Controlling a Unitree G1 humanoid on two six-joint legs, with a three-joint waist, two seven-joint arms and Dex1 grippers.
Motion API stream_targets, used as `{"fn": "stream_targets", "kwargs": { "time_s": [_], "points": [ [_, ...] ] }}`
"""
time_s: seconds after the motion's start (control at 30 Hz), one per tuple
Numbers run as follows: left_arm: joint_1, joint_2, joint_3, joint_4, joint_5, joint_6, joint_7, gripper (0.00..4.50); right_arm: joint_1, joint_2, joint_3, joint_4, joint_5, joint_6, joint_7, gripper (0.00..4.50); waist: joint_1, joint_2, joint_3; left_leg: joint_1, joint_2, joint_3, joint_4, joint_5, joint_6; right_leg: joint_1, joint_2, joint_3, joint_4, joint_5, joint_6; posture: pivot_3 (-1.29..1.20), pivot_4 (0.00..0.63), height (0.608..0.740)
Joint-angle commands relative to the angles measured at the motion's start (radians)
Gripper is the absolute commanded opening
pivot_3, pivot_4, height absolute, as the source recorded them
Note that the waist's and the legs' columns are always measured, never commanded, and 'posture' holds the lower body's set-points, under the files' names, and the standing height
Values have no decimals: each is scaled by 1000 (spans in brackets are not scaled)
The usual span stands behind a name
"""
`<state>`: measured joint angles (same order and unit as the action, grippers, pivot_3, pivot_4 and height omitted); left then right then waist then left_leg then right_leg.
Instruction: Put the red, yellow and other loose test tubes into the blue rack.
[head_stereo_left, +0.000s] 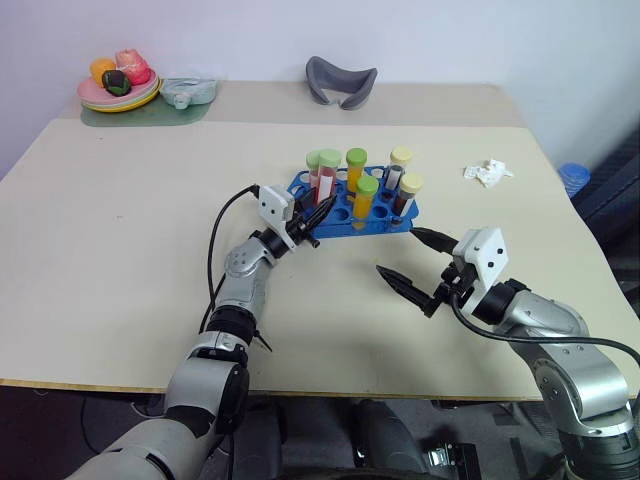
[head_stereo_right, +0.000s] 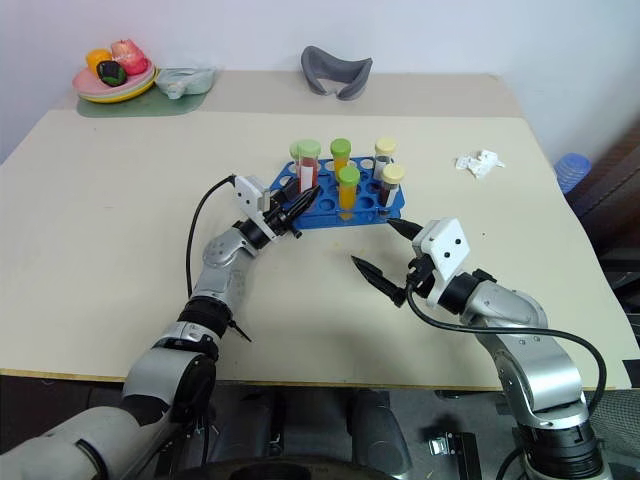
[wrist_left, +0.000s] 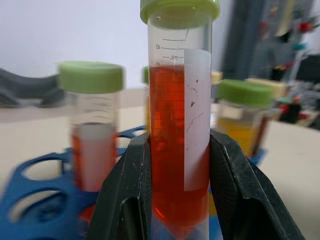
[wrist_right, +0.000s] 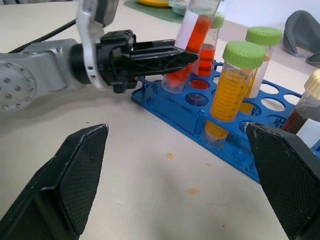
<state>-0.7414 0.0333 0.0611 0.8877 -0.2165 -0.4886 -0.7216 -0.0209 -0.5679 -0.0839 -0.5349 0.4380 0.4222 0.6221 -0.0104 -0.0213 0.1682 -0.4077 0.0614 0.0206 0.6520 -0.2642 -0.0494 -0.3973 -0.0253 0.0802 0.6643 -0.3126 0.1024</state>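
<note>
red tube (wrist_left: 177, 145) sits pinched in the left claw (head_stereo_left: 312, 222), tilted at the near corner of the blue rack (head_stereo_left: 345, 215). stand it straight over its hole, then push down slowly. right claw (head_stereo_left: 420, 270) waits wide apart.

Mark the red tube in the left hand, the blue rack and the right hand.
red tube (wrist_left: 172, 150): left wrist view, liquid-filled body.
blue rack (wrist_right: 170, 112): right wrist view, near side wall.
right hand (head_stereo_left: 412, 262): left eye view, between fingertips.
</note>
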Motion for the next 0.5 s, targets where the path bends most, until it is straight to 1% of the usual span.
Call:
{"fn": "stream_targets", "kwargs": {
  "time_s": [0.03, 0.3, 0.5],
  "points": [
    [-21, 6, 4, 64, 41, -65, 56, 1312, 0, 2, -23, -45, 16, -4, -9, 4500, -2, 0, 0, 0, 0, 0, 0, 0, 0, 0, 0, 0, 0, 0, 0, 0, 150, 740],
    [-8, -10, 5, 110, 40, -83, 40, 1312, -12, -4, -30, -65, 29, 21, -23, 4500, -2, 1, -1, 1, 0, 0, 0, 0, 0, 1, 0, 0, 0, 0, 0, 0, 150, 740],
    [38, -24, 6, 102, 37, -81, 41, 1312, -4, -15, -45, -81, 40, 33, -21, 4500, -2, 2, -2, 2, 0, 0, 0, 0, 0, 2, 0, 0, 0, 0, 0, 0, 150, 740]
  ]
}}
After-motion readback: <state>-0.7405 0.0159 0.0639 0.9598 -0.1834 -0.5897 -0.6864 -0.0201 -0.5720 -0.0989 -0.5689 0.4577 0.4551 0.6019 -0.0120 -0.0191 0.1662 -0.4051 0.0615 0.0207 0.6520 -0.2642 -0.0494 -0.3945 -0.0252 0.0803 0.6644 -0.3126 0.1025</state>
